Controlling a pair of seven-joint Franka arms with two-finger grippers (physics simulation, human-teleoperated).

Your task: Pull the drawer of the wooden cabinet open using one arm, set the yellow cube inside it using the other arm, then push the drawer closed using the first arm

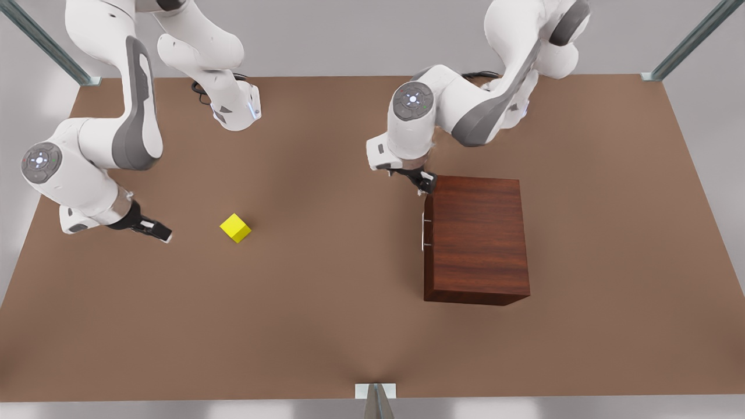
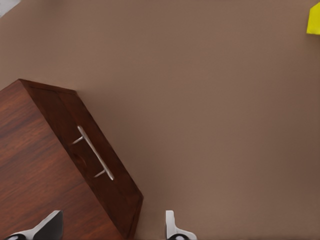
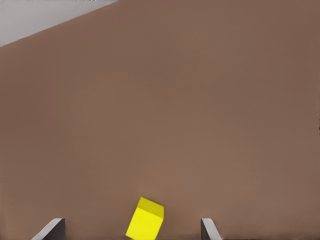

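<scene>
Standing at the table's (image 1: 326, 326) near edge, the closest task object is the wooden cabinet (image 1: 477, 238) on the front view's right, its drawer (image 2: 92, 165) fully shut, flush with the front face, silver bar handle (image 1: 423, 231) facing the table's middle. The yellow cube (image 1: 236, 227) lies bare on the tabletop, well apart from the cabinet toward the front view's left. Just left of the cube, the right gripper (image 1: 156, 230) hangs low near it, fingers spread and empty. Farther back, the left gripper (image 1: 426, 184) hovers over the cabinet's far front corner, fingers (image 2: 172, 227) parted, holding nothing. By my reading, step 1 is in hand: opening the drawer. Next, the left gripper must drop to the handle, straddle it, close and pull.
</scene>
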